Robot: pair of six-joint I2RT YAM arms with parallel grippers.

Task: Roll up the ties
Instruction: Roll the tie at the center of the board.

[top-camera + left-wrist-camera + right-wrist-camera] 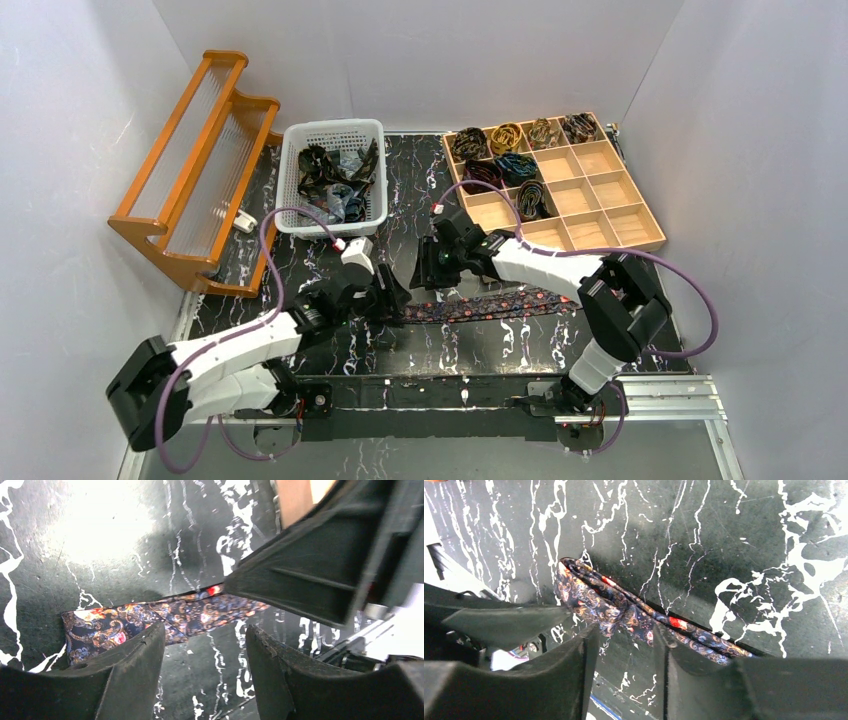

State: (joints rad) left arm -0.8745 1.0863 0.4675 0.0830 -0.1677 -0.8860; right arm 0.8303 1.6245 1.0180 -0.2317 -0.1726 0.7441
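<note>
A dark blue paisley tie [500, 303] with red-pink dots lies flat along the black marble table, running left to right. Its left end is folded over. My left gripper [392, 297] is open and empty at that left end. In the left wrist view the tie [190, 612] lies just beyond the open gripper [205, 630]. My right gripper [428, 268] is open, low over the same end. In the right wrist view the folded end [594, 597] lies at the tips of the open gripper [626, 630], not between the jaws. The two grippers are close together.
A white basket [330, 125] at the back holds several loose ties [335, 180]. A wooden compartment tray [610, 190] at the back right holds several coiled ties [505, 165]. A wooden rack [195, 170] stands at the left. White walls enclose the table.
</note>
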